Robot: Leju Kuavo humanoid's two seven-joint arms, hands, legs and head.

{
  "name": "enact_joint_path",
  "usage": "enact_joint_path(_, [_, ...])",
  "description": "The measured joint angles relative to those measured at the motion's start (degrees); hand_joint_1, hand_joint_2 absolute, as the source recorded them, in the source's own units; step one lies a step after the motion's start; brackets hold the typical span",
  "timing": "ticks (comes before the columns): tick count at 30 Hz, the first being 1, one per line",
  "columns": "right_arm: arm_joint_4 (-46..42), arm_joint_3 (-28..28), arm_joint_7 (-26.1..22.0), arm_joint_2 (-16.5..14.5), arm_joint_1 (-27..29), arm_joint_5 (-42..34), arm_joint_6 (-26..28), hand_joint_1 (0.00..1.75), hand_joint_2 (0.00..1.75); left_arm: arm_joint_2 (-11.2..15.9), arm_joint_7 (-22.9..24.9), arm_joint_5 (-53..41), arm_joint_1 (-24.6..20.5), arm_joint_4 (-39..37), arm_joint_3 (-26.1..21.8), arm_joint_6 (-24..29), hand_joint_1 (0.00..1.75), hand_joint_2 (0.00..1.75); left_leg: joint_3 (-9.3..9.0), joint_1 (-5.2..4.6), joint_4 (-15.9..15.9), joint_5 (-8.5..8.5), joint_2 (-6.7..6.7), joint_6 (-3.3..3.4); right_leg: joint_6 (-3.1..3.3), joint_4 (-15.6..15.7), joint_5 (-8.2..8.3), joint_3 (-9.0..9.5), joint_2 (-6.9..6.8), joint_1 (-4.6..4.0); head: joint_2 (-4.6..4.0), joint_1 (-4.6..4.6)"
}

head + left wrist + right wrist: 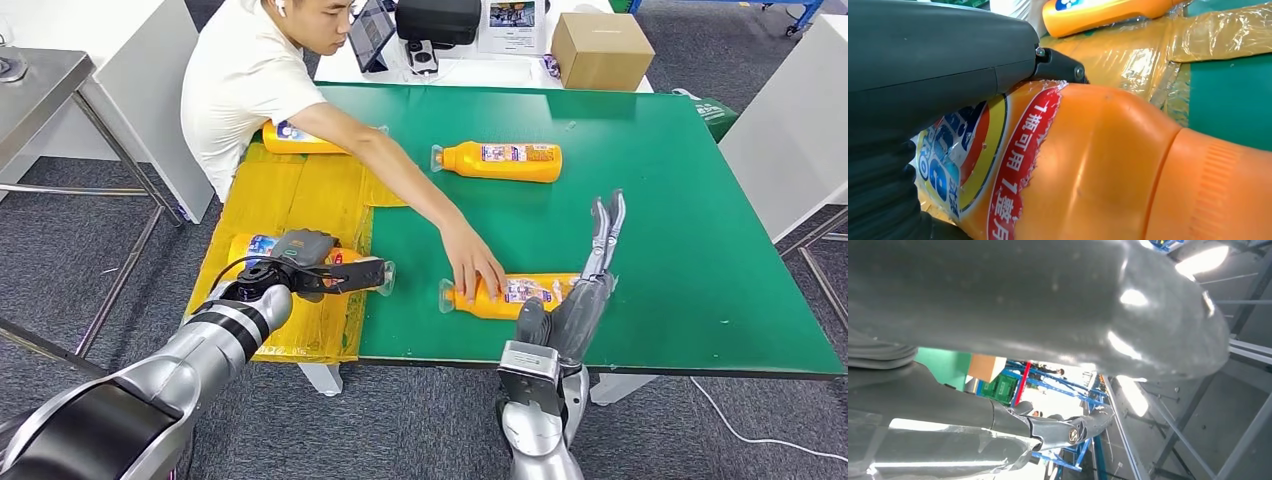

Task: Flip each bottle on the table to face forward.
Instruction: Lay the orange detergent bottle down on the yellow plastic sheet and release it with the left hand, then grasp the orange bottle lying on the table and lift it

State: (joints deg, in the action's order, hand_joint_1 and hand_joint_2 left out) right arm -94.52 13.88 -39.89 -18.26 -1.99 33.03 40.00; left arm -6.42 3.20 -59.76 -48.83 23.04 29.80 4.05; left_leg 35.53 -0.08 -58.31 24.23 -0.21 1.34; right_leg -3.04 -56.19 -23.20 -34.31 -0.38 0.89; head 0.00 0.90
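**Shared bottle, raised hand: risk of collision at the near edge**

Head view: four orange detergent bottles lying flat on the green table (700,250). Near left corner, on the yellow plastic sheet (300,190): bottle (262,246) under the left hand (310,262), fingers wrapped over the body, cap pointing right. Near edge, middle: second bottle (510,295) with a person's hand (475,270) pressing on its neck end. Right hand (590,270) standing upright just beside that same bottle, fingers straight and apart, holding nothing. Far bottle (500,160) lying mid-table; another (300,140) at the far left, partly behind the person's arm.

Left wrist view: label and orange shoulder of the gripped bottle (1108,165) close up, dark fingers (1060,65) over the top; far-left bottle (1098,15) beyond on wrinkled plastic.

Right wrist view: grey thumb (1048,300) and fingers spread against ceiling beams, palm empty.

Likely trouble: lowering onto the middle bottle while the person's hand rests there, trapping or striking it. Smooth rounded plastic prone to slipping or rolling during a turn; loose sheet possibly dragging with the left bottle
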Motion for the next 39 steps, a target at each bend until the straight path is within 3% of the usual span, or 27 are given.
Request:
enact_joint_path(5, [0.54, 0.23, 0.00, 0.15, -0.01, -0.01, 0.02, 0.00, 0.00, -0.20, -0.37, 0.71, -0.24, -0.66, -0.08, -0.57, 0.00, 1.75, 0.00, 0.00, 0.00, 0.00, 0.00, 0.00, 0.00, 0.00, 0.00, 0.00, 0.00, 0.00, 0.00, 0.00])
enact_joint_path(20, [2.48, 0.42, 0.00, 0.67, -0.88, -0.77, 0.02, 0.00, 0.00, 0.98, -7.96, 9.21, -0.51, -2.29, -5.11, -14.01, 0.00, 1.75, -0.06, 0.00, 0.00, 0.00, -0.02, 0.00, 0.00, -0.02, 0.00, 0.09, -0.01, 0.00, 0.00, 0.00])
enact_joint_path(31, [3.37, 0.42, 0.00, 0.79, -1.14, -1.05, 0.03, 0.00, 0.00, 1.57, -8.78, 9.53, -0.63, -2.57, -6.11, -15.00, 0.00, 1.75, -0.12, 0.00, 0.01, 0.00, 0.00, 0.00, 0.00, -0.03, 0.00, 0.13, 0.00, 0.00, 0.00, 0.00])
enact_joint_path(39, [3.78, 0.39, 0.00, 0.84, -1.23, -0.67, 0.03, 0.00, 0.00, 2.40, -14.30, 10.73, -0.54, -2.53, -6.28, -16.90, 0.00, 1.75, -0.16, 0.00, 0.01, 0.00, -0.01, 0.00, 0.02, -0.07, -0.01, 0.14, 0.00, 0.00, 0.00, -0.01])
